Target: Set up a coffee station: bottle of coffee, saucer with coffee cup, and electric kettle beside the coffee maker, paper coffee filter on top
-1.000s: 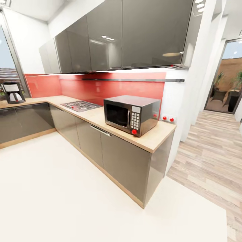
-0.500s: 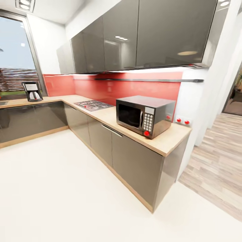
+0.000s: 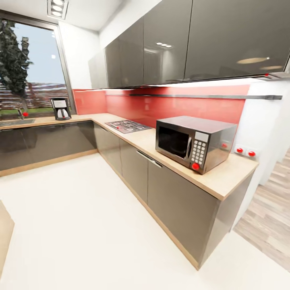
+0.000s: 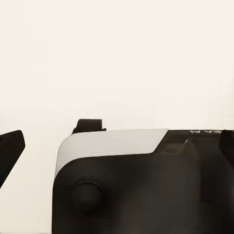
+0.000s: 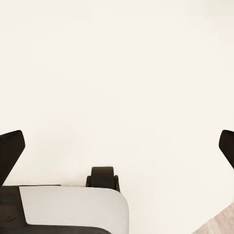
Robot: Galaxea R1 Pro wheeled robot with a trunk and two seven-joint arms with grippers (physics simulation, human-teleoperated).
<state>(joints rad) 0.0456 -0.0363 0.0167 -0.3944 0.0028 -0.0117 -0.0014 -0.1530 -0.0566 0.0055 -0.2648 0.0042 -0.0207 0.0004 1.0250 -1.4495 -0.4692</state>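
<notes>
Scene: a grey-fronted kitchen with a red backsplash is taken in from the head view, the robot evidently in transit across the pale floor (image 3: 80, 209).
Coffee maker: the coffee maker (image 3: 61, 108) is seen upright at the far end of the desk (image 3: 225, 183), close beside the window (image 3: 28, 68).
Key relation: the coffee maker is judged to lie well ahead of both grippers and off toward the left arm's side, so the left gripper (image 4: 117, 146) is taken to be the nearer one.
Left gripper: its dark fingertips are shown at opposite edges of the left wrist view, spread apart over the floor with nothing held; part of the robot's own body lies beneath them.
Right gripper: the right gripper (image 5: 117, 146) is likewise shown with fingertips wide apart and empty above the floor.
Other fixtures: a microwave (image 3: 193, 143) and a hob (image 3: 128, 126) are carried on the nearer run of the desk.
Next move: a drive toward the window corner is judged to be called for before anything can be reached.
</notes>
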